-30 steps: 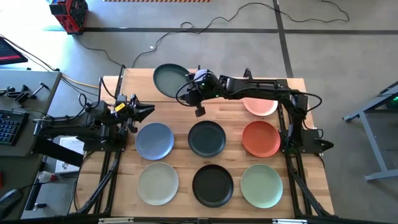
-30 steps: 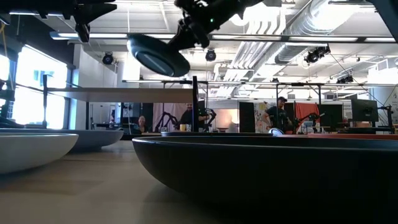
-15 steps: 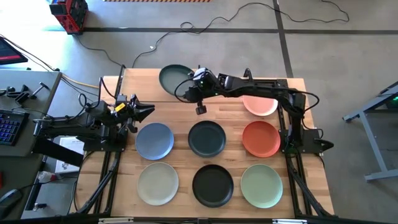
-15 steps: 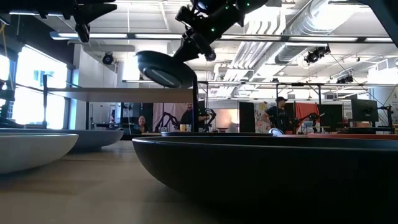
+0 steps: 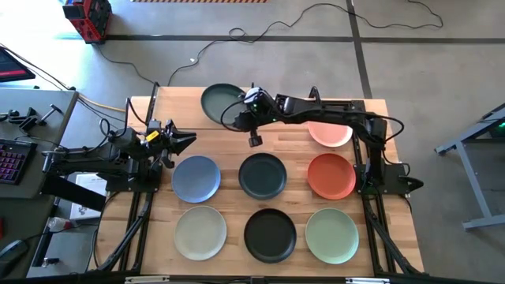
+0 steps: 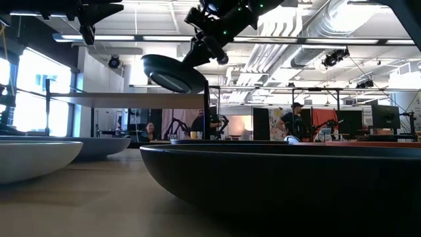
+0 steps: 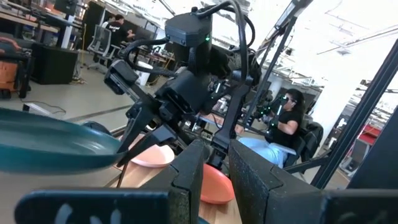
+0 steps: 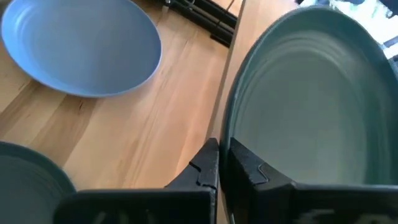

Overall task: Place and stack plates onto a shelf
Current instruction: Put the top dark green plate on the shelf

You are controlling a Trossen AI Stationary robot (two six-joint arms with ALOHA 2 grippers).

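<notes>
My right gripper (image 5: 241, 110) is shut on a dark teal plate (image 5: 220, 101) and holds it in the air over the table's far part, left of centre. In the low view this plate (image 6: 172, 72) hangs tilted just above the shelf's board (image 6: 125, 100). Blue (image 5: 196, 177), charcoal (image 5: 263, 174), orange-red (image 5: 331, 175), cream-green (image 5: 200, 232), black (image 5: 270, 235) and sage (image 5: 331, 235) plates lie flat on the tabletop. A pink plate (image 5: 331, 136) lies partly under my right arm. My left gripper (image 5: 188, 140) waits at the table's left edge, its fingers a narrow gap apart and holding nothing. My right gripper pinches the teal plate's rim (image 8: 229, 134) between its two fingers, on the side of the plate nearest the arm. The fingers come slanting down from the table's right. The plate is lifted clear and tilted, its hollow face toward the wrist camera.
A black upright rod (image 6: 206, 112) of the shelf frame stands just under the held plate's edge. The six plates fill the table's middle and near rows. People sit and stand in the room beyond the table's far edge.
My right gripper has rolled its wrist a little. The teal plate, still held, has sunk somewhat toward the shelf board and shifted slightly toward the table's right.
</notes>
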